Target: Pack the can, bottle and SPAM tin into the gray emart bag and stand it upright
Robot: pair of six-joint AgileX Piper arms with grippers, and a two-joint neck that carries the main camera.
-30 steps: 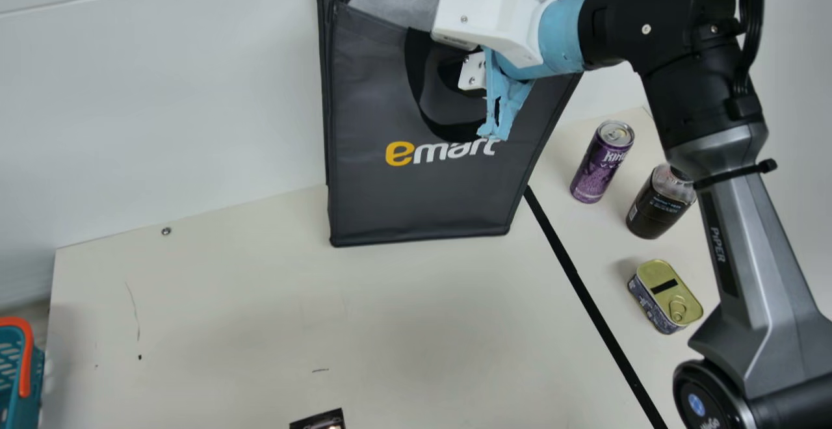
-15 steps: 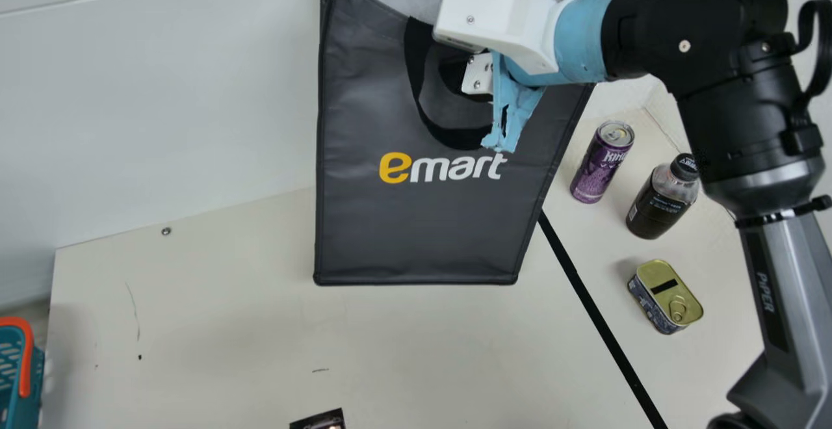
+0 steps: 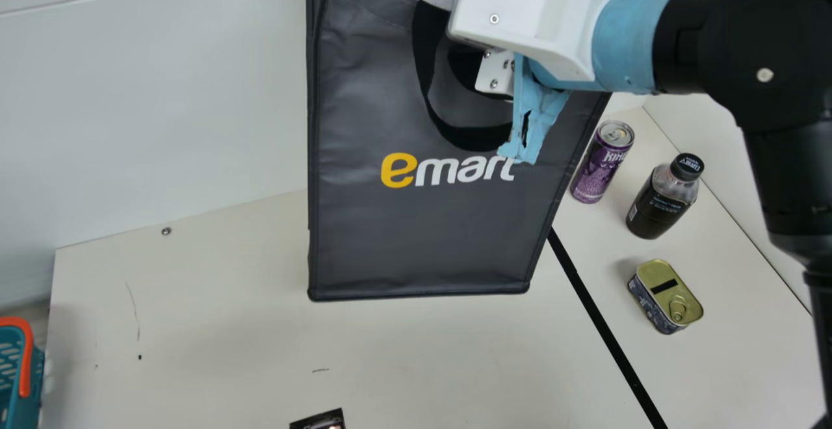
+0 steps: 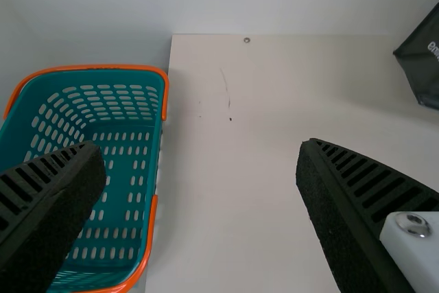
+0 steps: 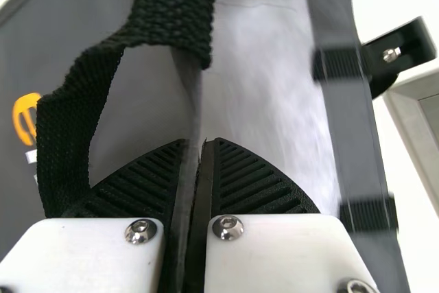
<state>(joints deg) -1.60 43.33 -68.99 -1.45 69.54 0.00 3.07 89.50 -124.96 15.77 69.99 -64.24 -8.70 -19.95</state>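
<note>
My right gripper [image 3: 520, 19] is at the top of the upright gray emart bag [image 3: 416, 234], its fingertips hidden there. In the right wrist view, the gripper [image 5: 195, 162] is shut on the fabric of the bag's front wall [image 5: 140, 108], beside a black strap handle [image 5: 68, 108]. Whether the bag's base touches the table cannot be told. To the bag's right stand the purple can [image 3: 601, 162] and the dark bottle [image 3: 662, 198], with the SPAM tin [image 3: 665, 296] nearer the front. My left gripper [image 4: 199, 162] is open and holds nothing; a bag corner [image 4: 425, 60] shows far off.
A teal basket [image 4: 123, 149] with orange handles is at the left edge of the cream table [image 3: 195, 325]. Behind the table rises a white wall [image 3: 156, 104]. A small dark object [image 3: 320, 420] lies at the front. Black tape [image 3: 604, 331] runs along the table's right part.
The right gripper has brought the bag toward the camera, its lower edge now farther down the main view. The arm has shifted rightward there, uncovering the bottle's cap. Can, bottle and tin have stayed put.
</note>
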